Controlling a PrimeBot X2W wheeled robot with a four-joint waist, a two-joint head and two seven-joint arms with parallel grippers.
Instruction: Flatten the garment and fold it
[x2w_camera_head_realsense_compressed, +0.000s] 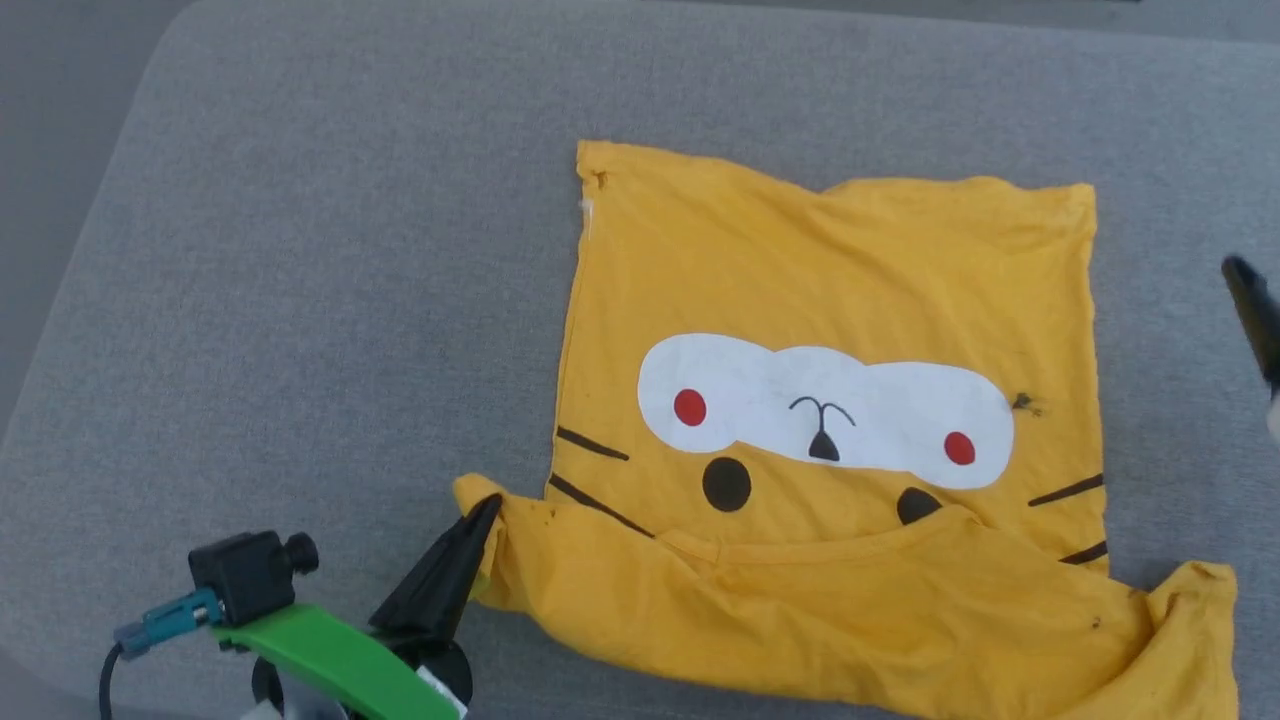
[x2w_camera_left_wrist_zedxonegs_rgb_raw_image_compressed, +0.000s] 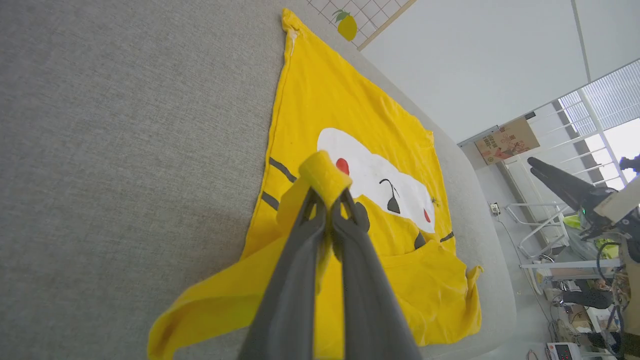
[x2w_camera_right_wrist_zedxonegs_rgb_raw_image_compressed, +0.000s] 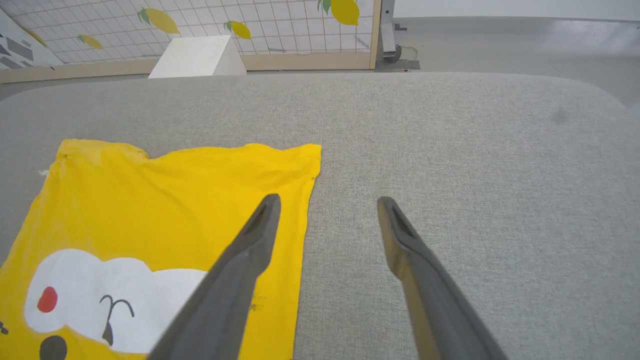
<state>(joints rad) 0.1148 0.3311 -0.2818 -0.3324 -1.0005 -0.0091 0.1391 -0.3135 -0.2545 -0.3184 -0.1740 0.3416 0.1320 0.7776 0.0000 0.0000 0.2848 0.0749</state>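
The yellow T-shirt (x2w_camera_head_realsense_compressed: 820, 280) lies on the grey padded table (x2w_camera_head_realsense_compressed: 300, 250), right of centre, print side up, with its far hem spread fairly square. The near end is the untidy part. A plain yellow band of cloth is doubled over the bottom of the white face print (x2w_camera_head_realsense_compressed: 820, 410), and the right sleeve (x2w_camera_head_realsense_compressed: 1190, 620) sits bunched at the near right corner.

The left gripper (x2w_camera_left_wrist_zedxonegs_rgb_raw_image_compressed: 328, 202) is clenched on the tip of the left sleeve, a small roll of yellow cloth poking out above its fingertips. The sleeve is raised a little off the table. I'd guess that lift is there to draw the cloth outward and pull the doubled band flat, not to start a fold.

The right gripper (x2w_camera_right_wrist_zedxonegs_rgb_raw_image_compressed: 326, 201) hangs released, fingers well spread and holding nothing, above the shirt's right edge. It looks placed to come down on that side and take the bunched sleeve.
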